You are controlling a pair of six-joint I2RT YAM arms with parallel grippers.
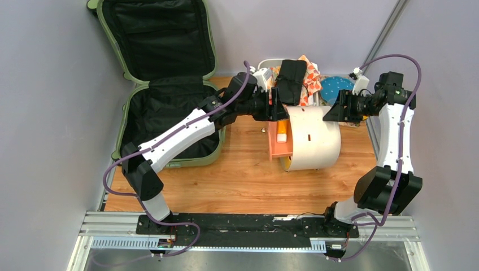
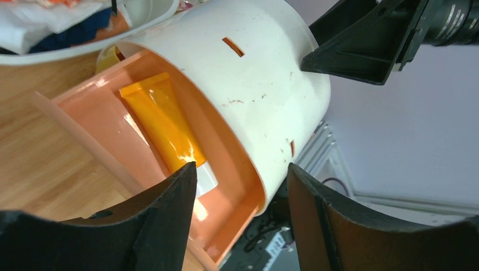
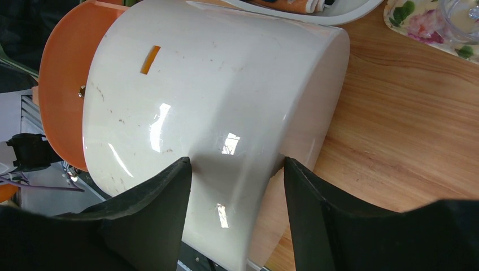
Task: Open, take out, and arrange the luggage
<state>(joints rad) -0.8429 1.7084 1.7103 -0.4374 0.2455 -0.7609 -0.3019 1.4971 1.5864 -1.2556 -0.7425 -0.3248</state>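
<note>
The sage-green luggage (image 1: 195, 161) lies open at the left, its black-lined lid (image 1: 158, 39) propped against the back wall. In the middle of the table lies a cream cylinder (image 1: 313, 135) on its side, its orange end (image 1: 279, 141) facing left. My left gripper (image 1: 279, 106) (image 2: 242, 167) is open at that end, its jaws either side of the cream rim (image 2: 282, 169). A yellow tube (image 2: 161, 118) lies in the orange part. My right gripper (image 1: 334, 110) (image 3: 236, 161) is open over the cylinder's (image 3: 214, 101) right end, not clamped on it.
A white tub (image 1: 265, 63) at the back holds a black pouch (image 1: 292, 79) and patterned cloth. A blue dotted item (image 1: 337, 87) and a floral tray (image 3: 418, 28) sit behind the right gripper. Grey walls close in left and right. Bare wood (image 1: 237, 180) lies in front.
</note>
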